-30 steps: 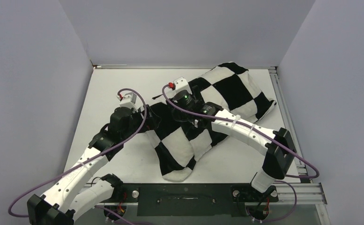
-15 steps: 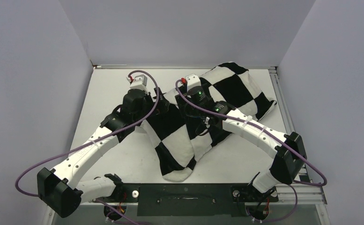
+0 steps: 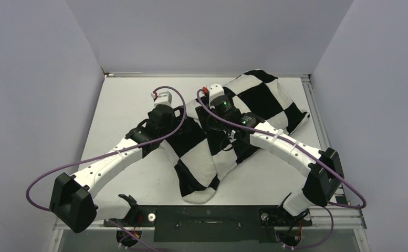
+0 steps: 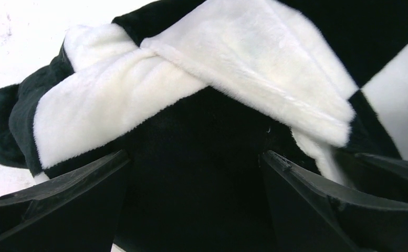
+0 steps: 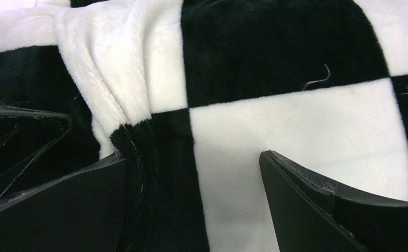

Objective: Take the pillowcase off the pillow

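Currently gripping nothing: spread wide at the left hand [image 4: 194, 157], poised over a bunched fold of the pillowcase [image 3: 264, 102], and spread wide at the right hand [image 5: 191, 157], over flatter checks just beside. Find it running across the counter [image 3: 123, 100] from 1 o'clock to 6 o'clock, with the pillow hidden inside. Could pinch stuffing with fabric if closed too deep, dragging both together; could equally catch only plush pile and slip off.

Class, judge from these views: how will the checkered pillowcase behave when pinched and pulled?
The pillowcase will probably be floppy: it lies folded and creased in the left wrist view. Its plush pile likely makes it grippy, not slippery. Pulled, it should bunch rather than move whole.
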`<action>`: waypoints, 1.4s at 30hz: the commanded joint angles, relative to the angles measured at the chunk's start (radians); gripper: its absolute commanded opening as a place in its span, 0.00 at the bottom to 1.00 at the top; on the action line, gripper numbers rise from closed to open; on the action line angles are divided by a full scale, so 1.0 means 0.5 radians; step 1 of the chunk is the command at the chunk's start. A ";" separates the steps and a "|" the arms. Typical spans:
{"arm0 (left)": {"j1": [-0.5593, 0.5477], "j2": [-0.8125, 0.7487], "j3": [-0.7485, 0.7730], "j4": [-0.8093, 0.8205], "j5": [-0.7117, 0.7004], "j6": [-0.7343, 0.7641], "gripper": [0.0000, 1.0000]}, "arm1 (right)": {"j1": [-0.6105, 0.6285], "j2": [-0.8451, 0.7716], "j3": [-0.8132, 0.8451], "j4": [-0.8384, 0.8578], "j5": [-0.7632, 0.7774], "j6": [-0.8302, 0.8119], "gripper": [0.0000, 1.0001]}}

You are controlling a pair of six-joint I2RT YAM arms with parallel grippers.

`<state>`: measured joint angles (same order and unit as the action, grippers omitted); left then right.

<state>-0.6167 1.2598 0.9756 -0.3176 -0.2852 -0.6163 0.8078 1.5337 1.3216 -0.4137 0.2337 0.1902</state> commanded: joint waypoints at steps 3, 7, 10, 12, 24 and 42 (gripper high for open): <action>-0.011 -0.035 -0.199 -0.094 -0.157 -0.014 0.97 | -0.139 -0.009 -0.039 0.004 0.049 -0.025 0.90; -0.007 -0.147 -0.384 -0.169 -0.244 -0.078 0.96 | -0.215 -0.018 -0.066 -0.025 0.097 -0.031 0.90; 0.008 -0.234 -0.504 -0.212 -0.261 -0.136 0.87 | -0.267 -0.025 -0.094 -0.034 0.109 -0.028 0.90; 0.020 -0.295 -0.578 -0.252 -0.282 -0.184 0.83 | -0.297 -0.030 -0.106 -0.036 0.115 -0.025 0.90; 0.252 -0.635 -0.582 -0.422 -0.172 -0.146 0.85 | -0.383 -0.079 -0.232 0.064 -0.148 0.012 0.90; -0.002 -0.073 0.381 -0.164 -0.009 0.109 0.94 | -0.361 -0.058 -0.244 0.116 -0.301 0.025 0.90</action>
<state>-0.6033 1.1431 1.0908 -0.4446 -0.3088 -0.6334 0.6334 1.5158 1.2190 -0.3382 0.1139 0.2020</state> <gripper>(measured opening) 0.939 0.898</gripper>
